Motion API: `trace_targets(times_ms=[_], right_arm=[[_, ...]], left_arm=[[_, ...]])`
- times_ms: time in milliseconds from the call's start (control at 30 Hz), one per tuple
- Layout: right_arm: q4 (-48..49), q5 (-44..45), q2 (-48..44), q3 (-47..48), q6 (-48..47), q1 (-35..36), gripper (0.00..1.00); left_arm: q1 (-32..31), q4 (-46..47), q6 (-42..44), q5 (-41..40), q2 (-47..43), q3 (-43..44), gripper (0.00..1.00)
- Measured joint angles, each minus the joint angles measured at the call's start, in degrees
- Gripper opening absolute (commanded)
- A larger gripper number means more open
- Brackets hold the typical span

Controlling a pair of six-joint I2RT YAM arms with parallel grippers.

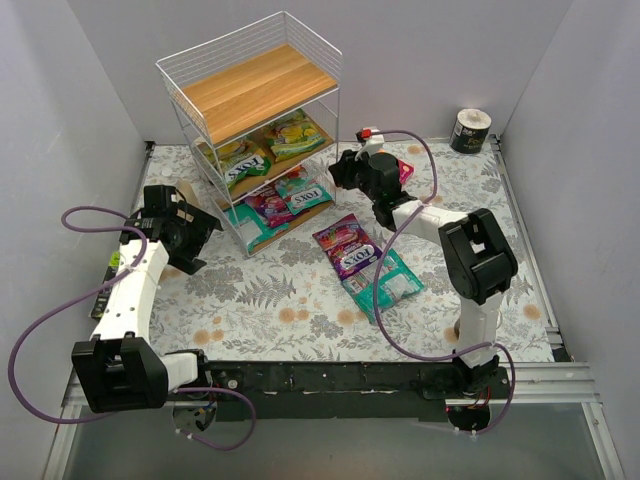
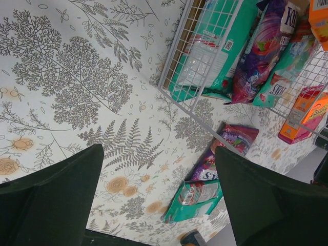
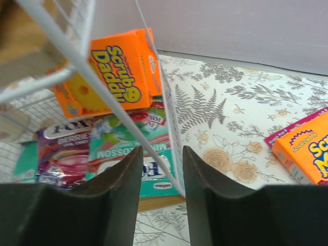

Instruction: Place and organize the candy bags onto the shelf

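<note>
"fox's" shows in white on the yellow-green bag (image 1: 243, 160) on the middle tier of the shelf (image 1: 255, 90). A second yellow-green bag (image 1: 295, 133) lies just beside it. both are glossy and flat, leaning with the slanted wood.

on the bottom tier, the shelved purple bag (image 3: 56, 154) reads "fox's" and "berries". touching it, the shelved teal bag (image 3: 128, 148) shows "fox's" and a word ending "ossom". above them, seen through the wire, an orange box (image 3: 120, 72) reads "scrub daddy". a second orange box (image 3: 305, 151) lies on the table (image 1: 270, 300).

two more pouches lie on the table in front of the shelf, touching: the loose purple bag (image 1: 345, 245), marked "fox's", and the loose teal bag (image 1: 385, 283).

the right pincer (image 3: 161, 151) is parted a little and holds nothing. it sits at the shelf's right side, near the bottom-tier bags, with wire between. the left pincer (image 2: 159, 151) gapes wide and empty over the table left of the shelf, well apart from the loose bags.
</note>
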Motion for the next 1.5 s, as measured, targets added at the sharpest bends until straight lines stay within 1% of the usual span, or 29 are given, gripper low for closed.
trace_targets(times_ms=[133,200,333,433,567,700,800,900,1067,1233,1300,1500], right_arm=[[-0.2,-1.09,-3.15,-1.66,2.36,1.38,0.51],[-0.09,0.02,-4.81,-3.32,2.78,2.29,0.52],[0.94,-0.66,-7.63,-7.37,6.36,4.81,0.51],[1.86,-1.81,-8.15,-8.76,10.84,6.84,0.52],[2.75,-0.79,-8.33,-10.78,16.61,9.27,0.52],[5.51,-1.44,-6.05,-10.12,25.73,10.56,0.52],[8.39,-1.46,-0.98,-6.84,33.44,10.73,0.53],[7.8,0.28,5.14,-0.79,39.98,11.15,0.53],[7.26,6.23,13.55,9.88,47.06,11.93,0.54],[6.54,8.98,20.37,19.45,51.01,12.09,0.54],[6.1,9.46,22.45,21.84,51.98,12.26,0.54],[4.59,11.87,24.5,22.4,53.2,13.73,0.54]], left_arm=[[0.02,0.15,0.37,0.37,0.04,-0.15,0.91],[0.02,0.04,0.66,0.35,0.04,-0.15,0.93],[0.02,-0.72,1.57,0.07,0.02,-0.15,0.96],[0.02,-1.75,2.34,-0.13,-0.33,-0.15,0.98],[0.02,-3.08,3.06,-0.31,-1.27,-0.15,0.98],[-0.09,-3.23,3.02,0.13,-2.51,-1.46,0.98],[-0.5,-3.43,2.75,0.85,-2.99,-3.3,0.98],[-0.96,-3.76,2.29,1.27,-2.73,-3.74,0.98],[-1.57,-3.58,1.22,1.27,-1.36,-3.5,0.98],[-1.6,-2.91,0.17,1.14,0.66,-2.75,0.98],[-1.6,-2.99,-0.39,0.66,0.87,-1.92,0.98],[-1.6,-2.73,-1.46,-1.31,0.9,-0.22,0.98]])
